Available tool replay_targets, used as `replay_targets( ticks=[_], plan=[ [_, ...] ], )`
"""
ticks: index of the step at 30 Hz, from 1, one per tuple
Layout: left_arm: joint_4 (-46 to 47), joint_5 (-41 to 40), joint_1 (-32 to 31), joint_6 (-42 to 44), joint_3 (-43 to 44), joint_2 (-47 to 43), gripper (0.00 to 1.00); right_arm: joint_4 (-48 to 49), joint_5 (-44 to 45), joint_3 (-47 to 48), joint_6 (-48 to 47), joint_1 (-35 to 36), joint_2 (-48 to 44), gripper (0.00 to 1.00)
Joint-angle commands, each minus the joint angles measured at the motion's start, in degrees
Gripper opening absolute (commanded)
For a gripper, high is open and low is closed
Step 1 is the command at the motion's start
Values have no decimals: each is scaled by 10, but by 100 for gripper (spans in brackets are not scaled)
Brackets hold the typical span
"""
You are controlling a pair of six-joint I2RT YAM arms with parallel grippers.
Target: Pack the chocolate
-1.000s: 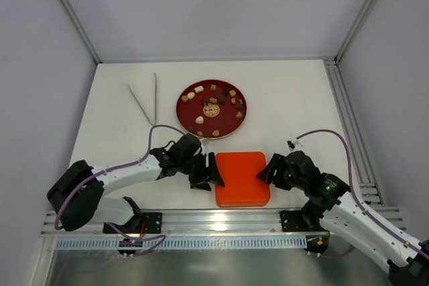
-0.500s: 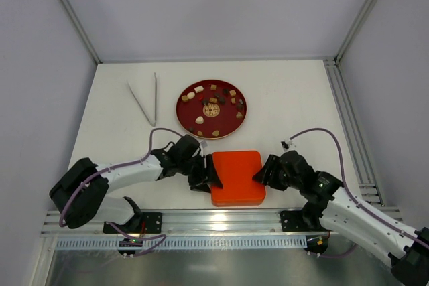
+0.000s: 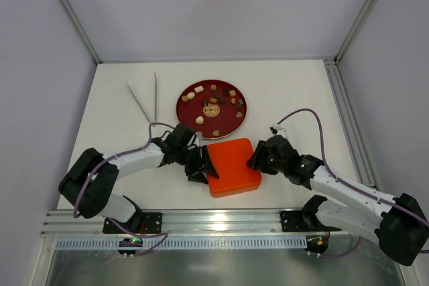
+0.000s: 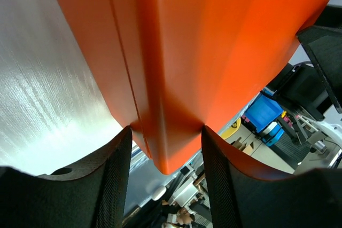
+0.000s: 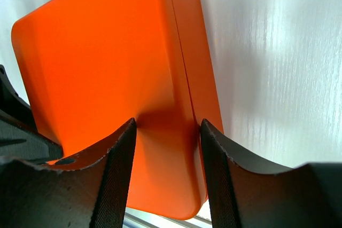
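Chocolate pieces (image 3: 212,109), cream to dark brown, lie on round dark-red plate (image 3: 224,120), just behind orange-red square plastic box (image 3: 231,165) on white desk (image 3: 288,92). Left claw (image 3: 204,165) (image 4: 165,148) clenched on box's left edge; right claw (image 3: 255,161) (image 5: 168,132) clenched on its right edge.

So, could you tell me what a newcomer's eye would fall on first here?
The bright orange box near the front of the table, with the left gripper and right gripper clamped on its opposite sides. Behind it sits the dark red plate scattered with chocolate, metal tongs lying to its left.
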Motion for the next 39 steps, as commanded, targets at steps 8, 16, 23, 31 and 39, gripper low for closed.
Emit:
replay_targets(
  ticks=[8,16,23,31,39],
  plan=[
    [21,-4,-1,41,51,4,55,-8,-59,4,-12,14,-13,61],
    [-9,8,-1,49,35,-46,63,-41,-55,-3,-13,14,-46,68],
    [-27,8,-4,46,3,-77,64,-75,-53,-9,-15,14,-72,77],
    [-29,-4,-28,32,-12,-88,66,-93,-88,-36,4,5,-122,82],
    [-4,-27,-48,-4,-30,-95,66,-79,-126,-77,48,5,-163,82]
  ],
)
